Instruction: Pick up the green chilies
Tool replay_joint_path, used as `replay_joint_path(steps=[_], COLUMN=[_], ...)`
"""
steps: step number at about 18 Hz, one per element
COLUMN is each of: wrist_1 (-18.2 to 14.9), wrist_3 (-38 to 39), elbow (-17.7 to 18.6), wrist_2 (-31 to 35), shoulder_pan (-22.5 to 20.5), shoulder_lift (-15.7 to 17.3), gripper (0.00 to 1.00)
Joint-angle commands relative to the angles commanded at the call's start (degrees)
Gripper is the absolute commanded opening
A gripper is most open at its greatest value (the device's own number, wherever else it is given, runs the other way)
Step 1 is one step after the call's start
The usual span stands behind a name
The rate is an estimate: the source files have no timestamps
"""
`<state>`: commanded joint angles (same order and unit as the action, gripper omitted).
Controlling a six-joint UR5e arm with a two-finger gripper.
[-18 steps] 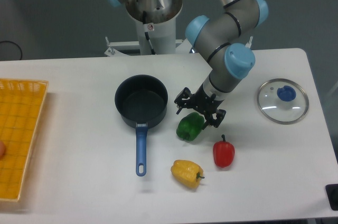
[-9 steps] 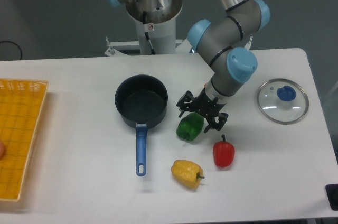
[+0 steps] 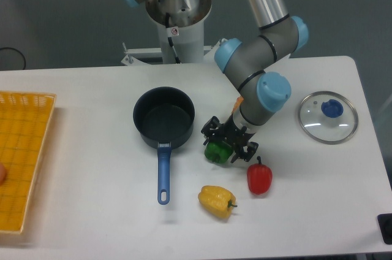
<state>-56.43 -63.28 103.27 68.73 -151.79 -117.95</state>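
My black two-finger gripper (image 3: 229,142) is down over the glossy green bell pepper (image 3: 216,151), fingers on either side of it, one at its left by the pot, one at its right. Fingers spread, straddling the pepper; can't tell if they touch it, and the pepper sits on the white table (image 3: 92,94).

Landmark is the dark blue saucepan with the blue handle (image 3: 163,125). Green pepper is just right of the saucepan, near its rim, apart from it. Most of the pepper's top is hidden under my gripper, only its lower left lobes show.

Red bell pepper with a dark stem (image 3: 260,177) stands right of and below the saucepan, just beyond the green one, close to my right finger, not touching it. Yellow bell pepper (image 3: 217,201) lies on its side below and right of the saucepan, level with the handle's end.

Round glass lid with a blue knob (image 3: 328,117) lies flat well to the saucepan's right. Yellow mesh tray (image 3: 24,149) is far left of the saucepan, at the table edge.
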Motion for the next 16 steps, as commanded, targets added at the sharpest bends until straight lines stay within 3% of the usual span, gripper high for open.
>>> replay_joint_path(steps=[2, 7, 16], wrist_1=[-0.1, -0.2, -1.1], wrist_3=[-0.7, -2.1, -2.2], elbow=[0.0, 0.0, 0.2], wrist_2=[0.0, 0.0, 3.2], shoulder_pan=[0.0, 0.0, -0.4], shoulder_lift=[0.0, 0.5, 5.2], gripper=[0.7, 0.62, 0.61])
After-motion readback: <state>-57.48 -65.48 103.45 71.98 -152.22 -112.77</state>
